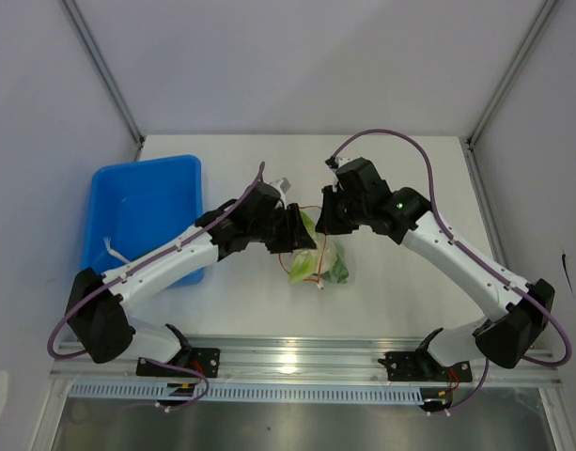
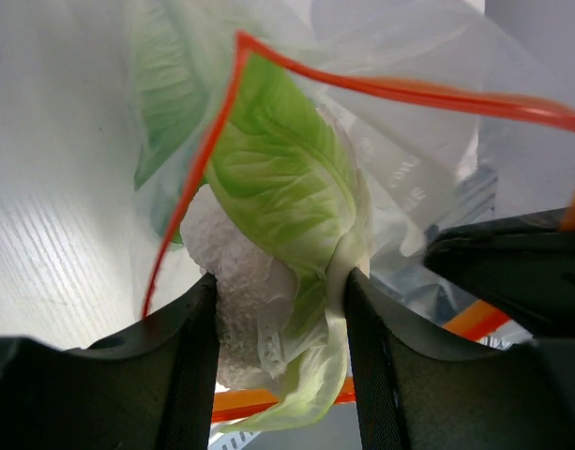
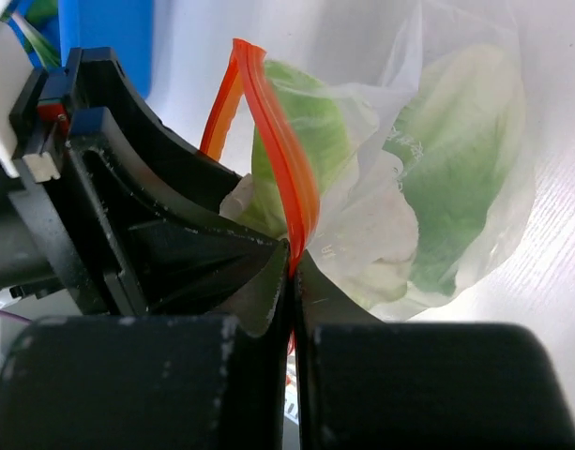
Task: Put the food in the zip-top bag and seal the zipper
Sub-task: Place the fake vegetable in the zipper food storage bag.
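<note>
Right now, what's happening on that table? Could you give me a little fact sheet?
Left pincer: gripping a leafy piece at the bag's mouth
Right pincer: shut on the zipper, pinching one lip of the mouth
Zip-top bag: held up off the table, mouth open, not sealed
Already inside: a second leafy piece
Blue bin: beside the left arm, away from the bag
</note>
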Tool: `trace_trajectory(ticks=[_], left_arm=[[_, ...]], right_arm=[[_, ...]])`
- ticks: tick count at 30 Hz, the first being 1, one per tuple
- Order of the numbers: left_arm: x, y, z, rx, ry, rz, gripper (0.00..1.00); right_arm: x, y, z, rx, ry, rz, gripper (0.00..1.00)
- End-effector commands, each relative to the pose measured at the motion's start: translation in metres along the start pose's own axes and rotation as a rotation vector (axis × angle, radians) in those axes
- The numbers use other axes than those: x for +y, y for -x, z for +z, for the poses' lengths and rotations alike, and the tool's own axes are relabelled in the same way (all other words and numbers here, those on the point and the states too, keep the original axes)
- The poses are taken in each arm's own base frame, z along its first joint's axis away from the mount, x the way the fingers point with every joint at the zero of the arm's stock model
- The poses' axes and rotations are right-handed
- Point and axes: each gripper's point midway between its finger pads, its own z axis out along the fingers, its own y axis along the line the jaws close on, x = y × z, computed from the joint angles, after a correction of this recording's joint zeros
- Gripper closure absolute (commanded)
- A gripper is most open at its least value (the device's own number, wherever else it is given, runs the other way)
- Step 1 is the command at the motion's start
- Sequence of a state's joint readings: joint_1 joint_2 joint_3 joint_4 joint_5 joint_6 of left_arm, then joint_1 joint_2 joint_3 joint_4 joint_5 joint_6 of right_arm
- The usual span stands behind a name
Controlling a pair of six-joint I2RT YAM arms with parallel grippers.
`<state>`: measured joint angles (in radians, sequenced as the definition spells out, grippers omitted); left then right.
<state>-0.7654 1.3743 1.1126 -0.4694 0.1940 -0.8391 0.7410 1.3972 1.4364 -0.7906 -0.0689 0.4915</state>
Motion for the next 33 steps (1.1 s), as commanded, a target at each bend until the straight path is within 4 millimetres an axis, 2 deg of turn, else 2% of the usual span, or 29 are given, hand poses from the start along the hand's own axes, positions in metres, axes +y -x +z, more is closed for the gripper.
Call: trace_trajectory(ticks=[1,2,3,6,8,9,10,11,17,18,19,21,22,24,25,28,30,31,33], left_arm=[[-0.036,0.022,-0.012,-0.06,-0.074,0.008,0.85],[-0.036,0.024,-0.012,-0.065,-0.07,0.014,0.73],[-0.035,0.024,-0.014,-0.069,-0.065,0.02,0.5],[-0.036,0.029,-0.024,-0.103,-0.069,0.064,0.33],[-0.028,0.033,-0.036,-0.151,-0.033,0.089,0.31],[-0.024,0.034,-0.04,-0.172,-0.02,0.093,0.2],[-0.021,0.037,-0.046,-0.201,-0.006,0.106,0.05],[-0.017,0.039,-0.051,-0.225,0.006,0.12,0.01],[-0.008,0.034,-0.049,-0.196,0.057,0.121,0.0],[0.002,0.041,-0.057,-0.267,0.09,0.098,0.01],[0.012,0.038,-0.058,-0.286,0.112,0.091,0.0],[0.016,0.044,-0.069,-0.347,0.117,0.097,0.02],[0.024,0.039,-0.071,-0.349,0.12,0.114,0.03],[0.026,0.032,-0.071,-0.327,0.11,0.127,0.08],[0.033,0.023,-0.066,-0.303,0.109,0.128,0.1],[0.036,0.003,-0.051,-0.243,0.058,0.103,0.22],[0.035,-0.01,-0.043,-0.198,0.012,0.085,0.4],[0.034,-0.014,-0.038,-0.187,-0.002,0.084,0.58],[0.035,-0.021,-0.033,-0.162,-0.004,0.082,0.72]], right_arm=[[0.017,0.018,-0.006,-0.054,0.04,0.006,1.0],[0.017,0.019,-0.008,-0.058,0.036,0.005,1.0],[0.016,0.019,-0.007,-0.056,0.032,0.003,1.0],[0.012,0.018,-0.01,-0.057,0.013,0.0,1.0],[0.009,0.015,-0.01,-0.048,0.002,0.001,1.0],[0.008,0.015,-0.011,-0.045,-0.002,0.001,1.0],[0.008,0.015,-0.011,-0.045,-0.005,0.001,1.0],[0.009,0.014,-0.012,-0.044,0.0,0.0,1.0],[0.02,0.021,-0.017,-0.048,0.048,0.002,1.0],[0.019,0.02,-0.019,-0.041,0.04,0.002,1.0],[0.019,0.019,-0.02,-0.04,0.039,-0.001,1.0],[0.019,0.021,-0.027,-0.054,0.036,0.0,1.0],[0.019,0.022,-0.03,-0.058,0.039,0.0,1.0],[0.017,0.023,-0.035,-0.064,0.041,0.003,1.0],[0.017,0.024,-0.036,-0.067,0.042,0.006,1.0],[0.015,0.026,-0.039,-0.069,0.046,0.011,1.0],[0.013,0.026,-0.04,-0.072,0.042,0.012,1.0],[0.012,0.026,-0.041,-0.072,0.039,0.012,1.0],[0.011,0.026,-0.042,-0.076,0.033,0.013,1.0]])
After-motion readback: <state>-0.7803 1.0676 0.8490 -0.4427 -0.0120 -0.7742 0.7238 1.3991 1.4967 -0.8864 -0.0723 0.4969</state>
